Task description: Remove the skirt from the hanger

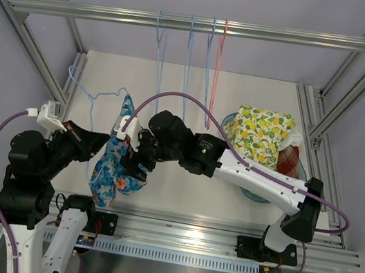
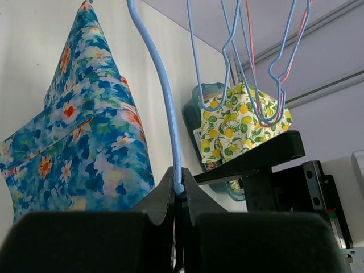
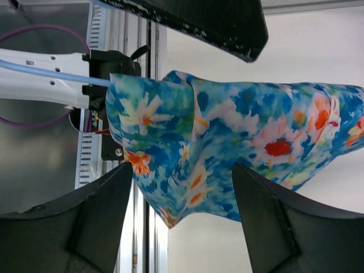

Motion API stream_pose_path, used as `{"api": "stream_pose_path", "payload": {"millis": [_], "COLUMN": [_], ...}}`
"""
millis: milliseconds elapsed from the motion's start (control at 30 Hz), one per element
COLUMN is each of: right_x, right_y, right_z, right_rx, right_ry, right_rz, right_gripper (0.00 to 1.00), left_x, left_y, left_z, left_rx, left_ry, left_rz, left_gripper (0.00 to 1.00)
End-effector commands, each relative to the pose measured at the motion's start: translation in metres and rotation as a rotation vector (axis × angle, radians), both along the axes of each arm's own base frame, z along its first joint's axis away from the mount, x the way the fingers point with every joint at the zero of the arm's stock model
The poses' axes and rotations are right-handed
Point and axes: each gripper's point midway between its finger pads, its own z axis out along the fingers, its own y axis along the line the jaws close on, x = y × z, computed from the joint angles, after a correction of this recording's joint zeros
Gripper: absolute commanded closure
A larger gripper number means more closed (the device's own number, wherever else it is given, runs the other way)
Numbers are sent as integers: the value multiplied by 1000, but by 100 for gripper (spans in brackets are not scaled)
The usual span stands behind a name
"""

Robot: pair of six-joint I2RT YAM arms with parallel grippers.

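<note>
A blue floral skirt (image 1: pixel 111 167) hangs on a light blue wire hanger (image 1: pixel 94 99) at the left of the table. My left gripper (image 1: pixel 97 143) is shut on the hanger's wire (image 2: pixel 170 125), with the skirt (image 2: pixel 74 148) draped just right of it. My right gripper (image 1: pixel 137 164) is open beside the skirt's lower part. In the right wrist view the skirt (image 3: pixel 227 142) hangs just beyond the spread fingertips (image 3: pixel 122 176), and the hanger wire (image 3: pixel 51 73) enters the fabric at the left.
Several empty wire hangers (image 1: pixel 188 60), blue and one pink, hang from the top rail (image 1: pixel 201 24). A teal basket (image 1: pixel 257 191) at the right holds a lemon-print cloth (image 1: pixel 261 136). A metal rail (image 1: pixel 221 238) runs along the near table edge.
</note>
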Motion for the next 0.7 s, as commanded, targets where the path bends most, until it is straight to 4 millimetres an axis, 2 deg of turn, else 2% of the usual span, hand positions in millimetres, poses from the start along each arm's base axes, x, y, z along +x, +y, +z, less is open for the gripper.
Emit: {"api": "stream_pose_path", "payload": {"millis": [0,100,333,433,467,600,667], "right_x": [-10,-8,-2,0,1,-3,-7], "right_y": [16,21,22,22,22,19,10], "right_z": [15,9,-4,-6,-5,15,31], "right_rx": [82,70,29,24,24,50,65], "right_ry": [40,37,11,-4,-5,-50,-88], "right_rz": [-10,-20,-24,-28,-28,24,50], "right_gripper": [24,31,56,69,79,100,100], "left_x": [-9,-12,-19,-22,-22,-19,-13], "left_y": [-10,-12,-18,-22,-22,-21,-19], "left_z": [43,48,57,61,62,53,43], "left_rx": [-38,-51,-67,-76,-75,-55,-34], "left_ry": [-150,-168,-194,-207,-212,-207,-204], "left_rz": [-51,-60,-91,-118,-118,-118,-113], "left_gripper": [100,100,100,100,100,100,100]}}
